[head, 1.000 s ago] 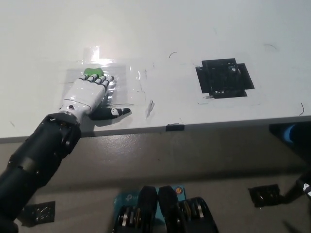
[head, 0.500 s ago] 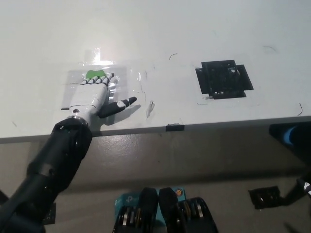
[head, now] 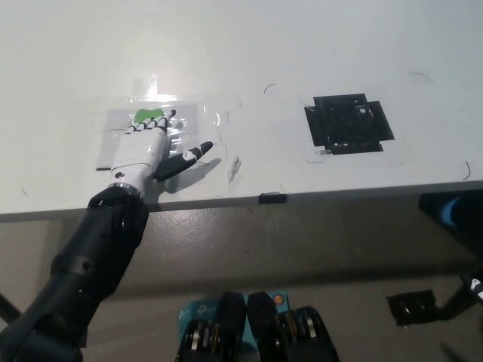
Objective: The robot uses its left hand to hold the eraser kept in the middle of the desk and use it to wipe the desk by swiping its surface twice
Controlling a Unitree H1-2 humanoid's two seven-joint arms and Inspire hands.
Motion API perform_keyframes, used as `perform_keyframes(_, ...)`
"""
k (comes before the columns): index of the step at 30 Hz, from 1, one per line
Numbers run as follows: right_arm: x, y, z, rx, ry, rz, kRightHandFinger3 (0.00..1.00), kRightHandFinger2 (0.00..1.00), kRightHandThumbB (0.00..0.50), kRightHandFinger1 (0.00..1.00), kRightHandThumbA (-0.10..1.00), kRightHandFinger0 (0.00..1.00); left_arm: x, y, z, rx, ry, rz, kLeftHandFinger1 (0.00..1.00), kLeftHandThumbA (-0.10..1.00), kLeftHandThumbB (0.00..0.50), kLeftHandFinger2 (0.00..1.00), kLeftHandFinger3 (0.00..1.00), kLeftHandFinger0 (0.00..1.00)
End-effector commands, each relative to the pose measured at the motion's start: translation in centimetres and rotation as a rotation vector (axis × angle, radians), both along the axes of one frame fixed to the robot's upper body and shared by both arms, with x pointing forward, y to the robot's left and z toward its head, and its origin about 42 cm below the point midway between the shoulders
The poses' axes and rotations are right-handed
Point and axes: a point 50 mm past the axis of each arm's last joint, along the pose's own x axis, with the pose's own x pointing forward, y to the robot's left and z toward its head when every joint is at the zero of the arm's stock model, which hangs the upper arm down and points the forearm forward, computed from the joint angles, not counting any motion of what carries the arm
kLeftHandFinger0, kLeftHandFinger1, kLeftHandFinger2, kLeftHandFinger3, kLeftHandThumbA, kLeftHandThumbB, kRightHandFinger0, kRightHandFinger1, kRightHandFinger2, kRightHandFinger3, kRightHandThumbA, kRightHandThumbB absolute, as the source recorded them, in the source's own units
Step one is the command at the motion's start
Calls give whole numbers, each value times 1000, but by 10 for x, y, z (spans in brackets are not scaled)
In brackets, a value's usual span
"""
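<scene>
The eraser (head: 148,116), a small green object, lay on the white desk (head: 249,53) toward its left part, on a patch of clear tape (head: 155,121) stuck to the surface. Only the far portion of the eraser showed; the rest was covered by the fingertips (head: 155,125) of the left hand (head: 141,151). The white hand lay palm-down and flat on the desk, its fingers extended forward side by side and resting on the near edge of the eraser, with the thumb (head: 189,157) spread out to the side toward the desk's middle, touching nothing. The fingers were thus extended rather than curled; whether they pressed on the eraser firmly enough to hold it could not be told. The dark forearm (head: 94,256) ran from the wrist over the desk's near edge toward the lower left of the view. To the right of the thumb, thin scratch-like marks (head: 233,167) crossed the surface. Farther right, well apart from the hand, a black taped square (head: 349,122) sat on the desk. A small black tab (head: 272,197) was fixed to the near edge of the desk. Only a bit of the right hand was visible, at the right edge of the view.
</scene>
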Motion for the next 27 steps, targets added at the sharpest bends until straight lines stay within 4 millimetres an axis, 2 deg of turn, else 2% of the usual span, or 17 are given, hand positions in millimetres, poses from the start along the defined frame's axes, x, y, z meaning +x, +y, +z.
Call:
perform_keyframes(1, 9, -3, 19, 1, -104, -12, 1000, 1000, 441, 1000, 1000, 1000, -34, 20, -72, 104, 295, 60, 1000, 1000, 473, 1000, 1000, 1000)
perform_keyframes(3, 12, -1, 22, 0, -113, -8, 1000, 1000, 440, 1000, 1000, 1000, -35, 23, -73, 123, 300, 60, 1000, 1000, 498, 1000, 1000, 1000)
perform_keyframes(9, 19, 3, 27, -12, -120, 9, 1000, 1000, 420, 1000, 1000, 1000, -41, 12, -84, 211, 347, 31, 1000, 1000, 489, 1000, 1000, 1000)
perform_keyframes(13, 22, 9, 29, -10, -129, 32, 1000, 1000, 402, 1000, 1000, 1000, -39, -13, -86, 258, 368, -16, 1000, 1000, 496, 1000, 1000, 1000)
perform_keyframes(14, 24, 12, 30, -12, -130, 39, 1000, 1000, 401, 1000, 1000, 1000, -40, -10, -87, 257, 368, -12, 1000, 1000, 496, 1000, 1000, 1000)
perform_keyframes(15, 24, 13, 32, -12, -135, 28, 1000, 1000, 395, 1000, 1000, 1000, -38, -23, -86, 262, 383, -23, 1000, 1000, 500, 1000, 1000, 1000)
perform_keyframes(16, 24, 16, 31, -13, -134, 33, 1000, 1000, 394, 1000, 1000, 1000, -39, -19, -87, 261, 385, -18, 1000, 1000, 500, 1000, 1000, 1000)
perform_keyframes(19, 22, 18, 33, 8, -141, 30, 1000, 1000, 388, 1000, 1000, 1000, -39, -39, -90, 273, 384, -40, 1000, 1000, 500, 1000, 1000, 1000)
perform_keyframes(20, 22, 19, 33, 6, -142, 35, 1000, 1000, 387, 1000, 1000, 1000, -40, -39, -91, 271, 381, -40, 1000, 1000, 500, 1000, 1000, 1000)
perform_keyframes(22, 23, 19, 35, 26, -159, 35, 1000, 1000, 378, 1000, 1000, 1000, -40, -56, -91, 273, 397, -54, 1000, 1000, 500, 1000, 1000, 1000)
perform_keyframes(24, 23, 21, 34, 27, -161, 36, 1000, 1000, 378, 1000, 1000, 1000, -41, -60, -92, 268, 396, -66, 1000, 1000, 500, 1000, 1000, 1000)
perform_keyframes(25, 23, 23, 34, 35, -159, 36, 1000, 1000, 396, 1000, 1000, 1000, -42, -64, -92, 258, 395, -69, 1000, 1000, 485, 1000, 1000, 1000)
perform_keyframes(27, 22, 22, 34, 32, -159, 30, 1000, 1000, 389, 1000, 1000, 1000, -43, -86, -89, 239, 401, -100, 1000, 1000, 482, 1000, 1000, 1000)
